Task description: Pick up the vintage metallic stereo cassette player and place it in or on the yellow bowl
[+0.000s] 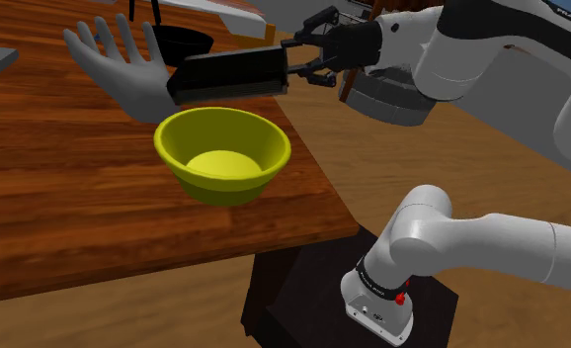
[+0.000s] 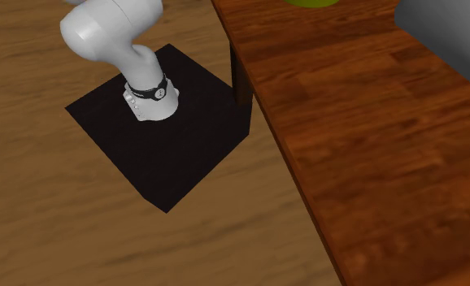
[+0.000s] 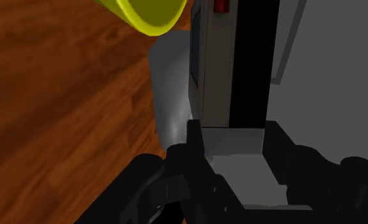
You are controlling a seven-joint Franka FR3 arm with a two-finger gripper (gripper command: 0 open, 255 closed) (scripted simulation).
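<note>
The cassette player [image 1: 229, 76] is a long black box with a grey face [image 3: 230, 70] and a small red button. My gripper [image 1: 295, 61] is shut on one end of it and holds it level in the air, just above and behind the far rim of the yellow bowl [image 1: 222, 153]. In the wrist view the two black fingers [image 3: 194, 137] clasp the player's near end, my gripper [image 3: 233, 143] centred on it, and the bowl's rim [image 3: 154, 13] lies beyond. A sliver of the bowl [image 2: 311, 2] shows in the second exterior view.
A grey hand-shaped object [image 1: 125, 69] lies on the wooden table [image 1: 56, 198] right behind the held player, with a black bowl [image 1: 187, 42] beyond it. The table's edge runs close to the black stand [image 1: 303, 287]. A grey object [image 2: 449, 32] sits on the table.
</note>
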